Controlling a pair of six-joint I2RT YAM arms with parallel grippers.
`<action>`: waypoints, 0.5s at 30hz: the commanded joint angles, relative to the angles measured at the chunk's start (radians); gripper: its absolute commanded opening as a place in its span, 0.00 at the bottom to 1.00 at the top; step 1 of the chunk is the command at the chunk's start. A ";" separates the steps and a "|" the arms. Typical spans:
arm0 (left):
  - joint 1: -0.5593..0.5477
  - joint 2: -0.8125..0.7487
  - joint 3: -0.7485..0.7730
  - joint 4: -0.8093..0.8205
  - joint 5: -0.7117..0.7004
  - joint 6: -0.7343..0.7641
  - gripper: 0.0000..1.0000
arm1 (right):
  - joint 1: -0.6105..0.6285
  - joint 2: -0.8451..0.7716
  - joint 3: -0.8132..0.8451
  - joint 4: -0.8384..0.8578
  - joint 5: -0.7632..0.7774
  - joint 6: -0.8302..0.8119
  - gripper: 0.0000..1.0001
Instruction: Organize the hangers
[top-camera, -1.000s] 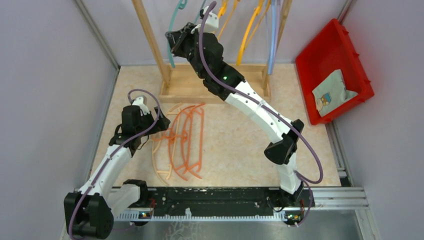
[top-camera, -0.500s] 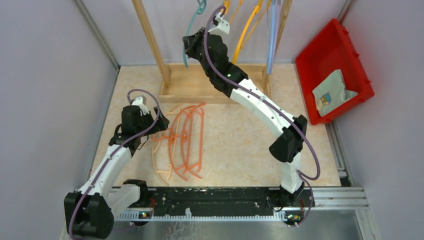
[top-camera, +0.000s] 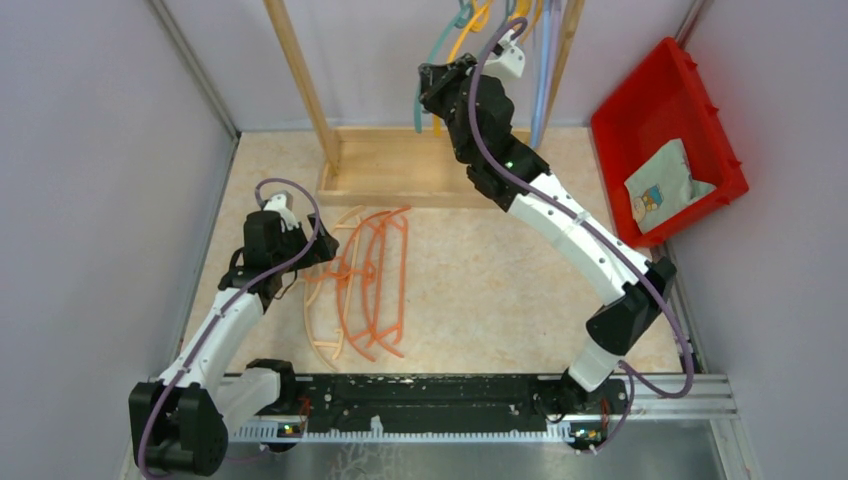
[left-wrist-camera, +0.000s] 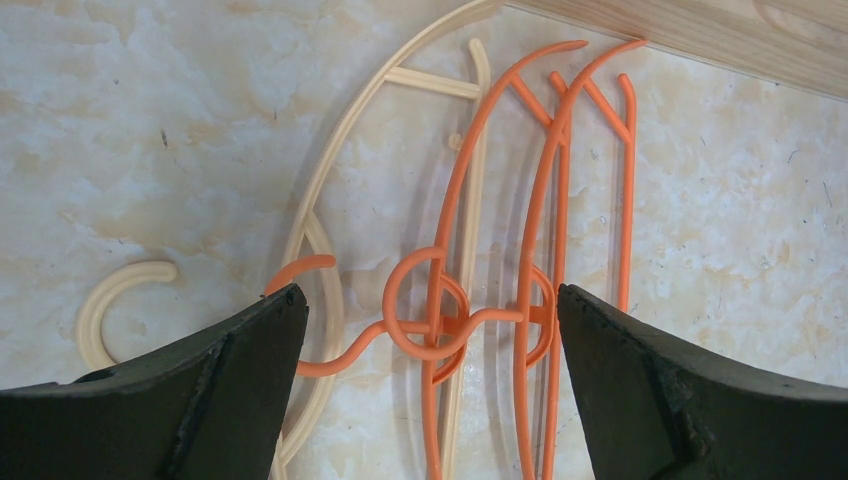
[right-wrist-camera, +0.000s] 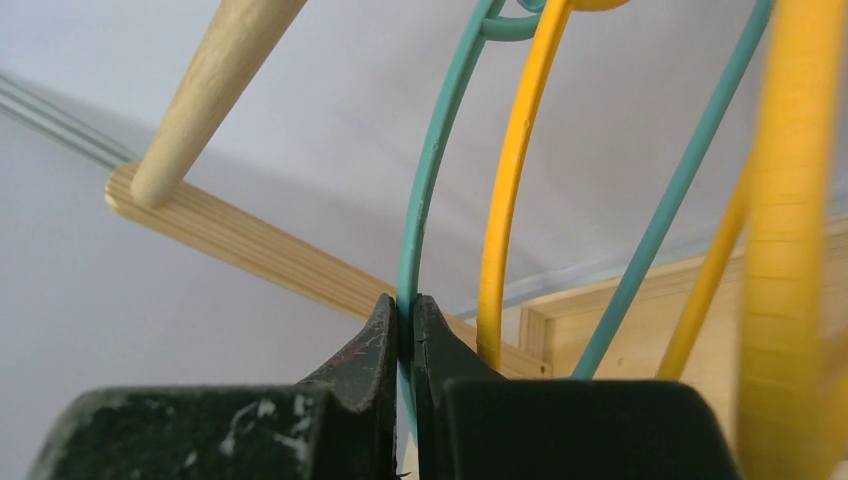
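Across the wooden rack (top-camera: 300, 90), the right arm (top-camera: 560, 215) has swung from the left post toward the middle, its elbow now pushed out to the right. It has carried the teal hanger (top-camera: 419, 110) with it. A second ago that hanger hung apart by the post; now it sits just beside the yellow hangers (right-wrist-camera: 510, 180), its top up among theirs at the upper edge of the overhead view. So this one looks nearly placed. Whether its hook is actually over the rail cannot be seen, since that part of the rail is out of frame.

The left arm (top-camera: 225, 320) has not shifted at all, and the pile on the table (top-camera: 480, 280) lies as it did.

The right arm reaches high and far forward, its elbow bent. The right gripper (right-wrist-camera: 405, 330) is clamped on the thin teal bar, with the jaws pressed nearly together around it.

The left arm is folded low, wrist pointing down. The left gripper (left-wrist-camera: 430, 300) hovers with its jaws spread wide and nothing between them. It sits above the tangled hooks of the orange hangers (top-camera: 375, 280) and the beige hanger (top-camera: 318, 310), which overlap on the table in front of the rack's base and are not yet hung.
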 joint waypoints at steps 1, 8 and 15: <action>0.005 0.000 -0.010 0.005 0.007 0.005 1.00 | -0.014 -0.088 -0.033 0.036 0.075 -0.004 0.00; 0.005 -0.003 -0.010 -0.003 0.012 0.006 1.00 | -0.027 -0.150 -0.113 0.012 0.140 0.015 0.00; 0.005 -0.014 -0.009 -0.011 0.013 0.004 1.00 | -0.072 -0.195 -0.154 -0.035 0.146 0.049 0.00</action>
